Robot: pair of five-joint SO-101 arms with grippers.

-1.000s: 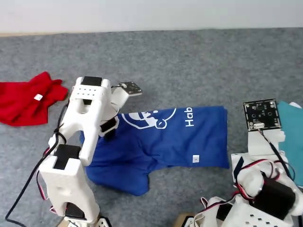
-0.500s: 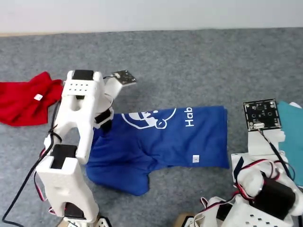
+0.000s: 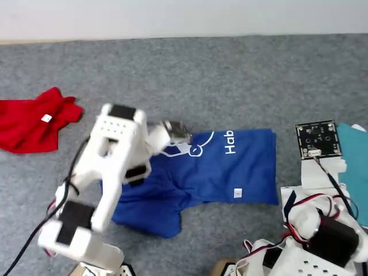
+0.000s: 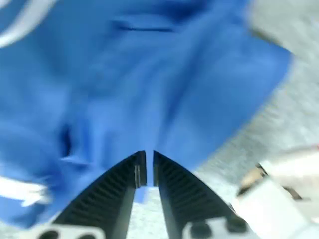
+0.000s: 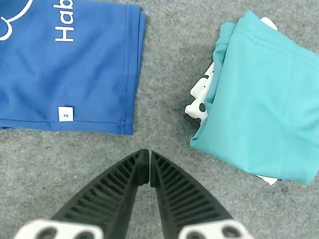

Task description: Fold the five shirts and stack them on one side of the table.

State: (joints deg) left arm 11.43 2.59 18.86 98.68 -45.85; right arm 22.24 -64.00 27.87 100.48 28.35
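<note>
Now, the left gripper's (image 4: 144, 153) black ribbed fingers are pressed together to a hairline slit, tips just above the wide blue cotton shirt with white print (image 3: 230, 172). Whether a fold of it is caught between them I cannot tell, for the cloth is smeared there. In the high view this arm leans over the sleeve end of the blue shirt, which lies folded in half lengthwise on the grey carpeted table (image 3: 230, 75), its lower sleeve bunched into a soft lump.

The right gripper (image 5: 145, 152) also has its fingers closed flat against each other, holding nothing. It hangs over bare carpet just off the hem end of the blue shirt. A folded teal shirt (image 5: 264, 99) lies a little beyond that hem, apart from it. A crumpled red shirt (image 3: 31, 123) lies well apart from the blue shirt, past its sleeve end.

The blue shirt looks light and limp. It should drape and slide over the carpet rather than hold a crease, and a pinch of one layer is likely to drag the rest along. The best hold is probably a doubled edge: the stitched hem corner near the small white tag, or the sleeve cuff, where the seam gives the fingers something thicker to bite.
</note>
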